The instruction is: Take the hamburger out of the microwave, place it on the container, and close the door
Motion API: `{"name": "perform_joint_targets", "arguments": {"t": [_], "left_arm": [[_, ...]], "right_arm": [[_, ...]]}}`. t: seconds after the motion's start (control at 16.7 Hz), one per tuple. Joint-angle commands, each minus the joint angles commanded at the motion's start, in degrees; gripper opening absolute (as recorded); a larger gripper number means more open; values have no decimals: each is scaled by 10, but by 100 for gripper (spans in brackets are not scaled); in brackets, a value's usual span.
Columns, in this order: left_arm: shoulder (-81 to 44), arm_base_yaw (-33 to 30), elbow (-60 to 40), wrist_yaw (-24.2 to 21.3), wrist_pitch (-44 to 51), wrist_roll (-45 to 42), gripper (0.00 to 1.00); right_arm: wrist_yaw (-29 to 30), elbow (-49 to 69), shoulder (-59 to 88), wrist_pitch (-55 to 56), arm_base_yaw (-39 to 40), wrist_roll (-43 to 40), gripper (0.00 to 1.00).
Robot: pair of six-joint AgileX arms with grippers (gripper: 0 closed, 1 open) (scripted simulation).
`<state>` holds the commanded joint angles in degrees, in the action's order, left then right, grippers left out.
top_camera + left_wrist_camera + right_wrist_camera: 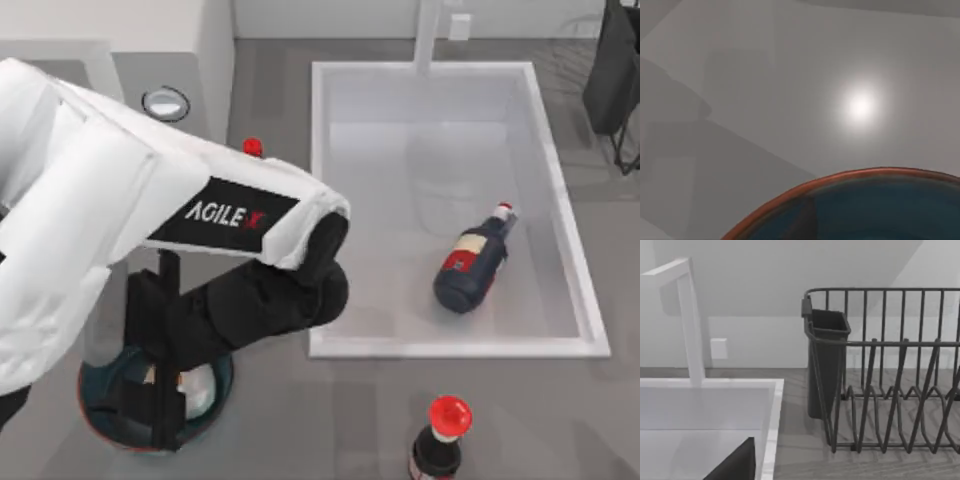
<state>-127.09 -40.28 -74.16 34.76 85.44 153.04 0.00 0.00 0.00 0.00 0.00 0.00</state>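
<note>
**Left arm over the blue container at the desk's near-left corner**

The grey desk (270,420) carries a white sink (460,348) at centre-right, with a dark bottle (472,265) lying inside. The microwave (170,50) sits at the far left. The left arm reaches down over the container (100,420), whose reddish rim fills the left wrist view's lower edge (805,187). The left gripper (160,400) stands in the bowl; whether it is spread or pinching, I cannot tell. A pale shape (200,392) beside it may be the hamburger. A second red-capped bottle (440,445) stands near the front. A dish rack (890,390) stands beside the sink.
</note>
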Motion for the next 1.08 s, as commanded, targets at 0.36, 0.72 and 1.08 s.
{"name": "perform_joint_targets", "arguments": {"t": [0.36,0.72,1.08], "left_arm": [[270,118,196,-65,-233,-301,100],[635,247,425,-159,-501,-780,100],[994,346,615,-259,-718,-1229,100]], "right_arm": [[0,0,0,0,0,0,100],[0,0,0,0,0,0,100],[0,0,0,0,0,0,100]]}}
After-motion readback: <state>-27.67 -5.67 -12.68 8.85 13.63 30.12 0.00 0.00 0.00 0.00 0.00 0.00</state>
